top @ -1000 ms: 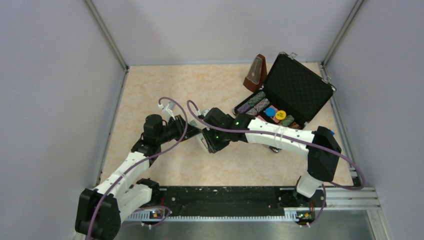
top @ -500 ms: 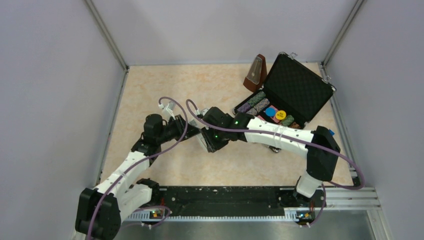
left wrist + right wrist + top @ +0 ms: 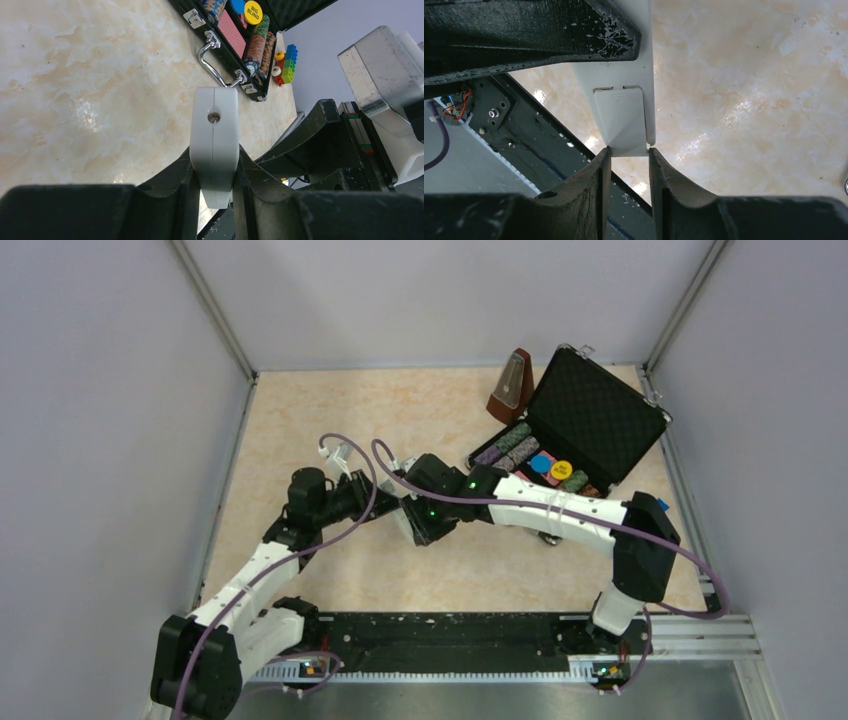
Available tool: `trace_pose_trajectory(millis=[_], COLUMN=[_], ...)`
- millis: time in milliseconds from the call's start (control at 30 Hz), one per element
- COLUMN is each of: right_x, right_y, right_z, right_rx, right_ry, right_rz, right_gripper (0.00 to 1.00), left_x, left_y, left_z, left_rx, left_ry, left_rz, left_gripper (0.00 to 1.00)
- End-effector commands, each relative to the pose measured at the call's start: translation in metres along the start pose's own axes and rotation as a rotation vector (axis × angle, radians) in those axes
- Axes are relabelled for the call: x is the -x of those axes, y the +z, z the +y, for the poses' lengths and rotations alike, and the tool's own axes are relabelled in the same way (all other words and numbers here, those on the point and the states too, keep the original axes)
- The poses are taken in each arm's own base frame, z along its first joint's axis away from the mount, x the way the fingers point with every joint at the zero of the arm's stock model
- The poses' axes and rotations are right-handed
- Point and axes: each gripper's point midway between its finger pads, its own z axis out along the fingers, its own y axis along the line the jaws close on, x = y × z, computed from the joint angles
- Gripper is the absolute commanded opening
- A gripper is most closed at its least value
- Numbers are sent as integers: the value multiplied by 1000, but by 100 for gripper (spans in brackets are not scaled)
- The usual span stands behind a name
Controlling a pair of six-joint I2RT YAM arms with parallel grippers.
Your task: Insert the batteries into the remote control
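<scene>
So, the left pincer [image 3: 214,159] is clamped on the remote [image 3: 215,125], seen edge-on between its fingers in its own cam. The right wrist cam shows the remote's back instead, with the cover [image 3: 621,120] on it. The right pincer [image 3: 628,156] has its fingers slightly apart at that end, and I can't tell if they're pinching it.

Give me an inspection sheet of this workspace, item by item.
Surface: beige marbled table, no spills seen.
Job's things: remote control in the left gripper, battery cover on its back; batteries: nothing seen.
Clutter: open chip case, metronome, toy blocks.
Grippers: left gripper shut on the remote; right gripper tips at its cover end, grip unclear.
Cables: purple cables loop over both wrists.
Surroundings: grey walls, metal rail.
</scene>
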Motion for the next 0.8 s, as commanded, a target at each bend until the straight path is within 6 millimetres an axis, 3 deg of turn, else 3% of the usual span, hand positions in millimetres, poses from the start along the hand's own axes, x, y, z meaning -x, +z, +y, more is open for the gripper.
trace_pose_trajectory(millis=[0,767], right_x=[25,39], right_y=[-11,-10], right_z=[15,17], right_rx=[44,31], right_ry=[-18,31], right_rz=[-81,-118], right_gripper=[31,32], left_x=[14,9], left_y=[-1,-1], left_z=[-22,-29], left_rx=[-72,-109], left_ry=[78,37], left_rz=[-27,2], left_gripper=[0,0])
